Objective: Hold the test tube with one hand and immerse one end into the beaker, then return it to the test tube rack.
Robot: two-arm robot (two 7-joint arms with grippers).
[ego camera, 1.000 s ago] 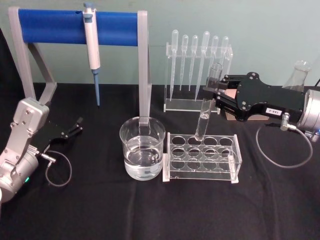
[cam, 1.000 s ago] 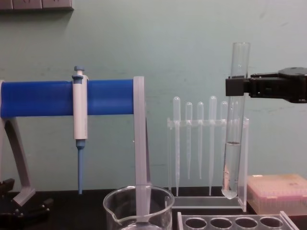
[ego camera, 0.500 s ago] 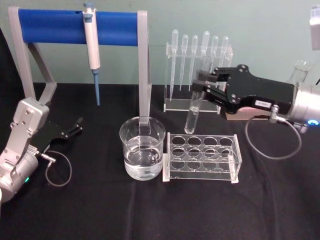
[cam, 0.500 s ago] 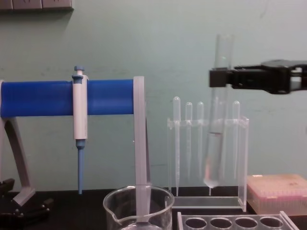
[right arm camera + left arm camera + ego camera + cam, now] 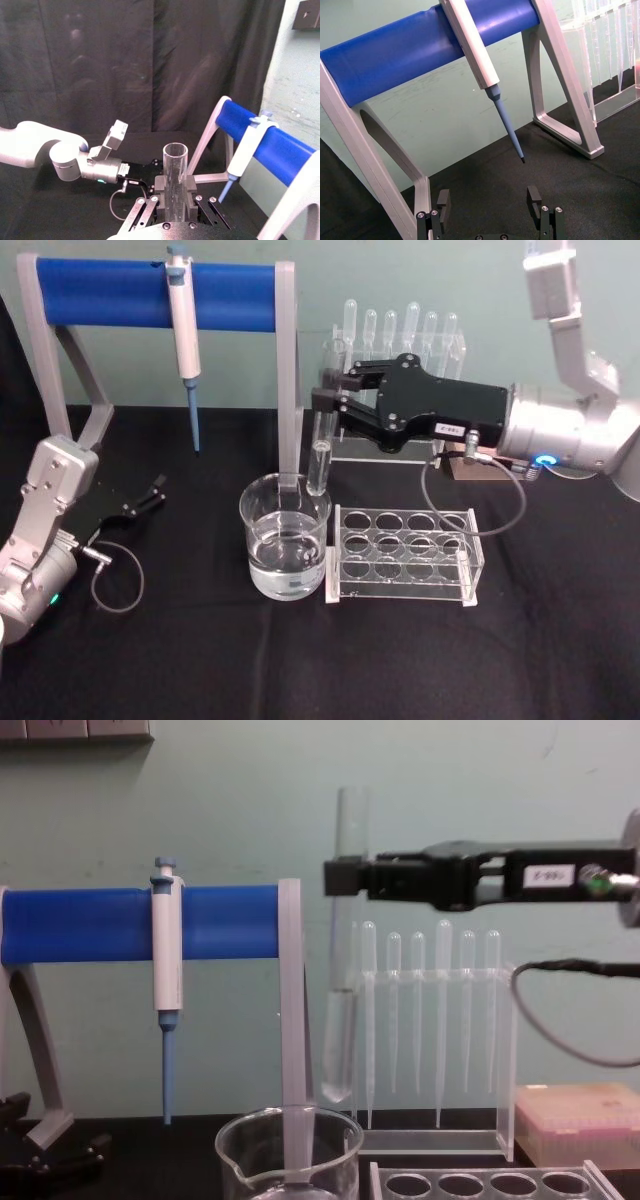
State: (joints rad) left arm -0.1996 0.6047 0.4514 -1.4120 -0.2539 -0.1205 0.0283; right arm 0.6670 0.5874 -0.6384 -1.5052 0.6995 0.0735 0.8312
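- The right gripper point(image 5: 328, 392), black, boxy and two-fingered, has its fingers clamped on the long, clear glass test tube point(image 5: 320, 455), pinching it from both sides a little below the open rim.
- The rim pokes up above the fingers. The long body hangs below them, close to upright.
- Where's the tube? It's over the wide, clear glass beaker point(image 5: 285, 540), toward the 1 o'clock edge in the head view. From the chest view, its round bottom sits just above the rolled rim, not yet in the clear liquid point(image 5: 283, 570).
- So the carry to the beaker looks about done, and the dip comes next.
- That calls for a straight, slow lowering with the grip unchanged. The bottom is near the beaker wall, so easing toward the centre first would lower the risk of glass clinking on glass.
- After the dip it's lift clear and over to the clear plastic rack with round holes point(image 5: 400, 587), just beside the beaker at its 3 o'clock.
- The left gripper point(image 5: 150, 492) has its fingers apart and holds nothing. It's parked low over the black table point(image 5: 300, 660), well off at the beaker's 9 o'clock.
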